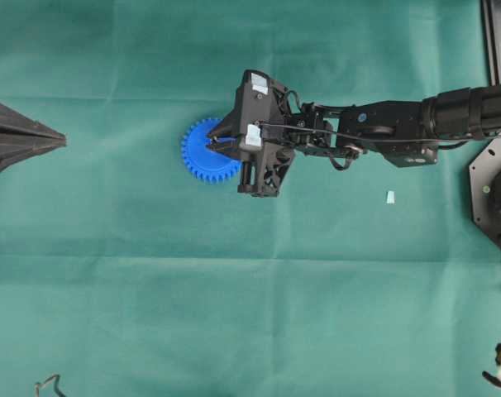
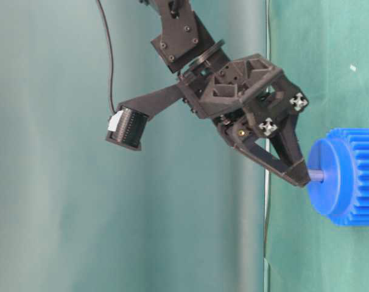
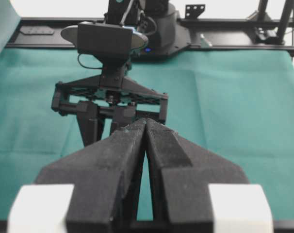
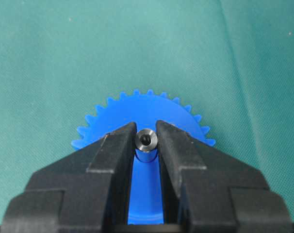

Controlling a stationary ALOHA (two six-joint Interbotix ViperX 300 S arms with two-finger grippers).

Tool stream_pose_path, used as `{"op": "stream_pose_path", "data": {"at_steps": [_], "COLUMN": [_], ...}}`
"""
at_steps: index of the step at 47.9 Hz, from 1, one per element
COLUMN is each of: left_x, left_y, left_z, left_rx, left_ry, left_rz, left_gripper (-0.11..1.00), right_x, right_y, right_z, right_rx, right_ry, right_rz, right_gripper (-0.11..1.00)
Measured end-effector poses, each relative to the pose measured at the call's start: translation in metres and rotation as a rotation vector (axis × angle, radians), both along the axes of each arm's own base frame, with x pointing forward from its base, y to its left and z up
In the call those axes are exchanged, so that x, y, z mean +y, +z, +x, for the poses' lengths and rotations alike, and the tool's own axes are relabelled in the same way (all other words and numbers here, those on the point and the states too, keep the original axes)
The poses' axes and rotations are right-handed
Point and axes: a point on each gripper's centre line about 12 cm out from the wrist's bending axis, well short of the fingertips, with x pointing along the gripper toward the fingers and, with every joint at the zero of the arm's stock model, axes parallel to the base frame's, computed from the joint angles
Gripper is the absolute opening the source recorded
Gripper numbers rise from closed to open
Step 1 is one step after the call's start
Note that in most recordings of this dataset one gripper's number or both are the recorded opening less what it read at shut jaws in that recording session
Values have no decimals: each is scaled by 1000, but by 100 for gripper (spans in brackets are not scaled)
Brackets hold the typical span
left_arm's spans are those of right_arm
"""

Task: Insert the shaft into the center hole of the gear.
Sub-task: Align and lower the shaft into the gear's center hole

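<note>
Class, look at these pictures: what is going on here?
The right gripper is shut on the shaft and holds it over the middle of the blue gear, which lies flat on the green cloth. From table level, the shaft's end meets the gear's hub, so it seems to be at or entering the center hole; how deep cannot be told. The left gripper is shut, empty and well away from the gear.

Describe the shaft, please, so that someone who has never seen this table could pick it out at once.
Start at the blue gear on the green cloth, the only brightly coloured thing there. The right pincer hangs over its hub, and pinched at its tips is the shaft: a tiny silver-grey metal pin, seen end-on. Unlike the pale scrap lying loose, it is metallic and held.
</note>
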Motion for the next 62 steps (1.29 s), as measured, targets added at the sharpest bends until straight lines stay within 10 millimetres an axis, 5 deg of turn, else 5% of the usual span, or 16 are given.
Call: {"op": "stream_pose_path", "data": {"at_steps": [16, 54, 57, 62], "left_x": [0, 0, 0, 0], "left_y": [1, 1, 0, 0], "left_z": [0, 0, 0, 0], "left_rx": [-2, -2, 2, 2], "left_ry": [0, 2, 2, 0], "left_rz": [0, 0, 0, -2], "left_gripper": [0, 0, 0, 0], "right_x": [-1, 0, 0, 0], "right_y": [-17, -18, -18, -18], "right_z": [2, 1, 1, 2], "right_rx": [16, 27, 27, 29], "right_ry": [-2, 2, 4, 3], "right_rz": [-2, -3, -6, -4], "right_gripper": [17, 18, 28, 61]}}
